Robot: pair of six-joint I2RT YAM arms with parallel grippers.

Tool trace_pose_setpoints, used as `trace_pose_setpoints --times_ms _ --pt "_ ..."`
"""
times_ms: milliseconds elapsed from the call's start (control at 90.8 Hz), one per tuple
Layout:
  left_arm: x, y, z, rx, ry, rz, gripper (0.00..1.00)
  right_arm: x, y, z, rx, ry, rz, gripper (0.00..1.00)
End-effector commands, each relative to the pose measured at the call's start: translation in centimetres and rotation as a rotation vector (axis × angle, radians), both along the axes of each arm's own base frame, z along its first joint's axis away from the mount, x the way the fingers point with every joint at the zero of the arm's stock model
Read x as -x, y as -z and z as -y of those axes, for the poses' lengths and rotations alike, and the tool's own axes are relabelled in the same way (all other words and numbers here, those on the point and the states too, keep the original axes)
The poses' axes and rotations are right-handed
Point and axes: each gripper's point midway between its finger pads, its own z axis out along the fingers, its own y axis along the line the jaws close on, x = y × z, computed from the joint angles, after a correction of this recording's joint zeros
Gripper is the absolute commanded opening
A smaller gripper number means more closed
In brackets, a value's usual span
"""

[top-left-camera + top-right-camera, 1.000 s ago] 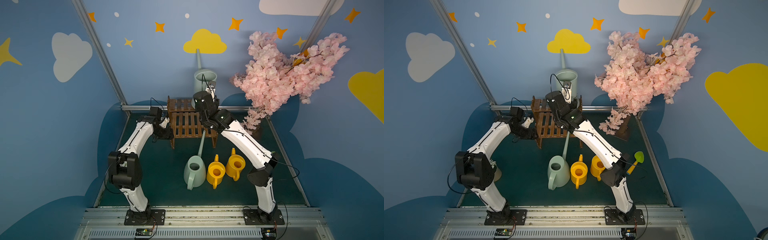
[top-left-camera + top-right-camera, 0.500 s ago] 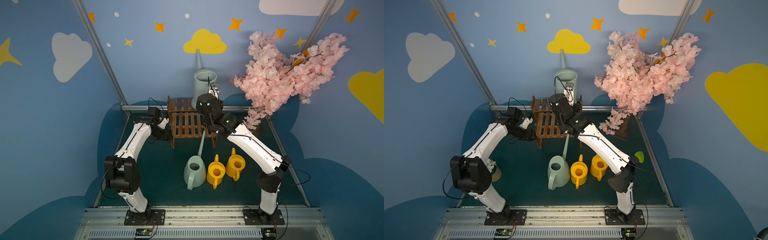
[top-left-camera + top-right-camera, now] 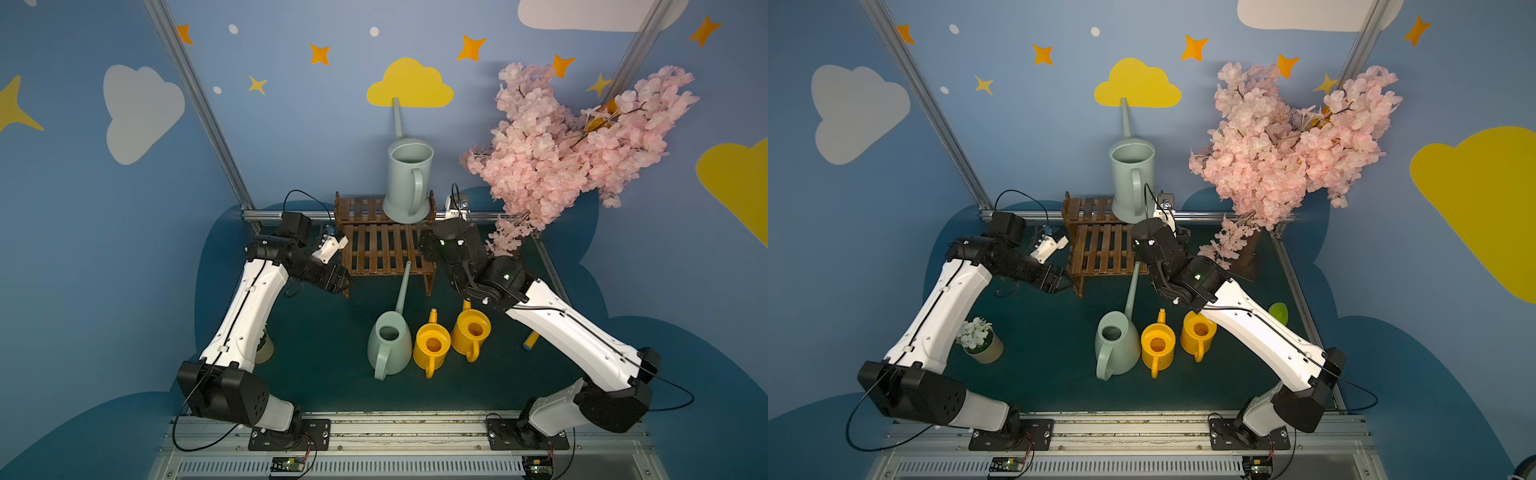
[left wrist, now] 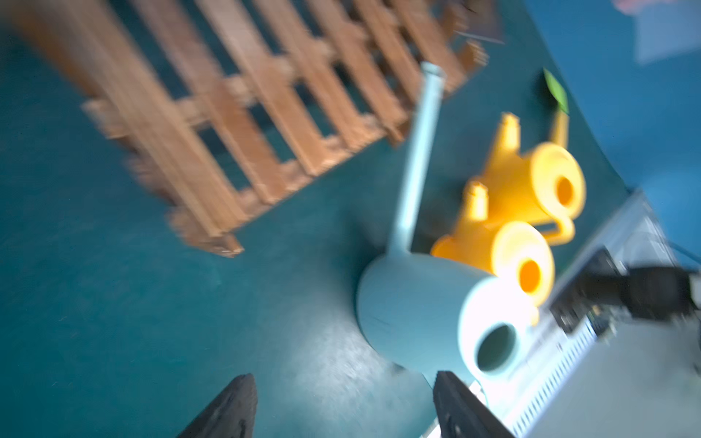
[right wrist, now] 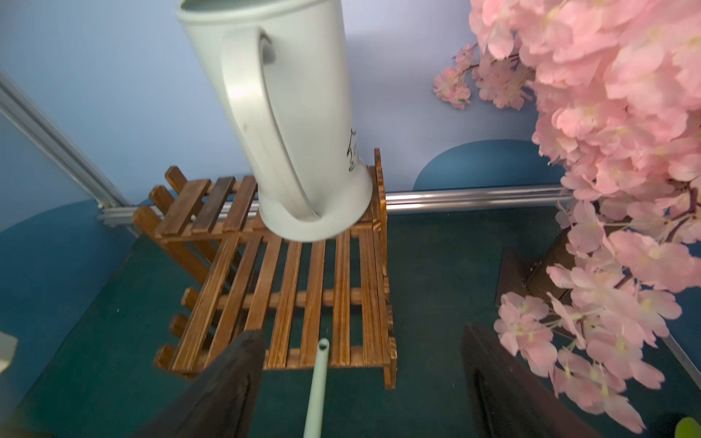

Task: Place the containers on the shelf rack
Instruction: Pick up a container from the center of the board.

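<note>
The tall grey-blue container stands upright on the right end of the upper tier of the shelf rack. On the floor in front stand the mint container, its spout leaning toward the rack, and two yellow containers. My right gripper hangs open and empty at the rack's right side, above the mint spout tip. My left gripper is open and empty by the rack's front left leg.
A pink blossom tree overhangs the right back corner, close to my right wrist. A small pot of white flowers sits by the left arm. A green and yellow scoop lies under the right arm. A metal rail runs along the back.
My right gripper has drawn back from the tall container toward the front right, leaving it standing on the upper tier. The left gripper has stayed near the rack's left front corner.
</note>
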Motion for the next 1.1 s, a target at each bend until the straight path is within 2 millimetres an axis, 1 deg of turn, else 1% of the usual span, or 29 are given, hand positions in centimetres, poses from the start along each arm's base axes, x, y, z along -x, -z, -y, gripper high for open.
trace_pose_setpoints --times_ms 0,99,154,209,231,297,363,418,451,517,683,870,1090 --pt "4.5 -0.2 1.9 0.023 0.170 -0.065 0.80 2.4 4.8 0.2 0.035 -0.111 -0.191 0.81" --pt "5.7 0.0 2.3 0.002 0.216 -0.053 0.82 3.5 9.1 -0.3 0.025 -0.200 -0.341 0.80" --pt "6.3 0.2 2.7 0.003 0.242 -0.054 0.84 3.7 11.6 -1.0 0.002 -0.256 -0.419 0.79" --pt "6.5 0.4 3.0 0.010 0.259 -0.058 0.86 3.5 13.2 -2.1 -0.053 -0.310 -0.474 0.76" --pt "6.7 0.5 3.2 0.011 0.266 -0.063 0.87 3.3 13.6 -2.6 -0.085 -0.331 -0.484 0.75" --pt "7.1 0.9 3.7 0.011 0.286 -0.079 0.87 2.2 14.6 -3.4 -0.146 -0.355 -0.510 0.70" --pt "8.0 1.4 4.3 -0.004 0.320 -0.094 0.87 1.1 15.9 -3.5 -0.178 -0.344 -0.553 0.68" --pt "8.8 1.8 4.7 -0.019 0.349 -0.098 0.87 0.7 16.9 -3.8 -0.187 -0.367 -0.589 0.67" --pt "9.1 2.0 4.8 -0.029 0.359 -0.097 0.87 0.3 17.8 -4.1 -0.191 -0.375 -0.618 0.67" --pt "8.9 2.5 4.8 -0.052 0.355 -0.088 0.88 0.0 19.4 -4.7 -0.199 -0.382 -0.664 0.67" --pt "8.2 3.4 4.7 -0.075 0.338 -0.107 0.88 -0.8 22.4 -6.0 -0.230 -0.378 -0.719 0.69" --pt "7.8 3.7 4.8 -0.078 0.330 -0.107 0.88 -1.7 23.6 -7.1 -0.281 -0.382 -0.711 0.69" --pt "7.3 4.1 4.6 -0.100 0.315 -0.109 0.87 -2.5 25.6 -8.3 -0.329 -0.365 -0.730 0.64"
